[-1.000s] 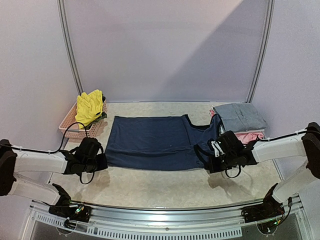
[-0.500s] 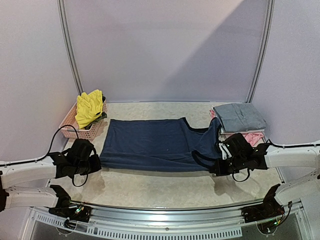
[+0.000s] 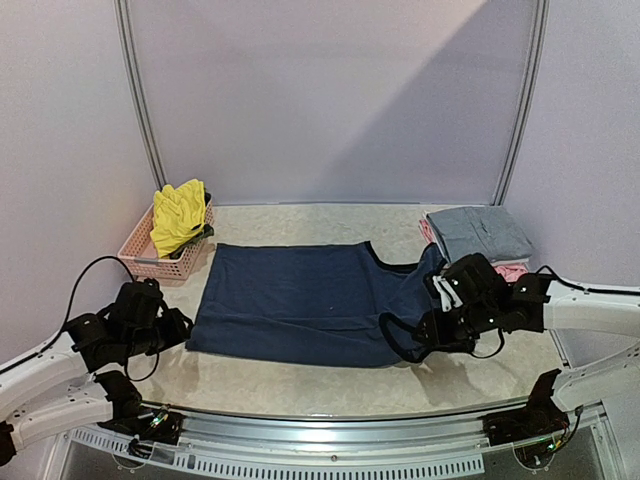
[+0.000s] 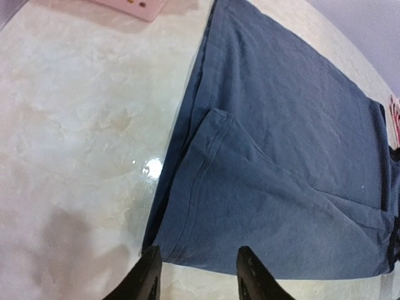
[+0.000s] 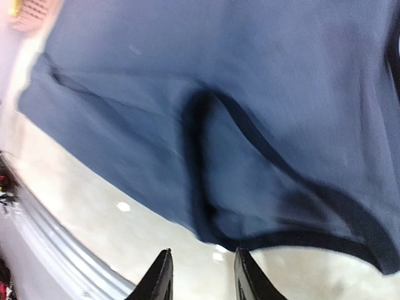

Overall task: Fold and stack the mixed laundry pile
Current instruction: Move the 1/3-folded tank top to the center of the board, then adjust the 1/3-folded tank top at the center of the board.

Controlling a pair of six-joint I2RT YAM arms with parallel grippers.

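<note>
The navy blue top (image 3: pixel 300 300) lies spread flat across the middle of the pale worktop (image 3: pixel 300 385), hem toward the left and armholes toward the right, with a flap of cloth doubled over near its near-left corner. At the back left, a pink lattice basket (image 3: pixel 140 258) holds a bright yellow garment (image 3: pixel 178 215) that rises above its rim. At the back right, folded grey trousers (image 3: pixel 482 232) rest on a pink piece (image 3: pixel 505 270), near the top's shoulder. The left hand (image 4: pixel 195 265) sits low at the near-left hem corner, fingers partly apart, gripping nothing. The right hand (image 5: pixel 200 265) is at the near armhole, fingers likewise parted and empty.
</note>
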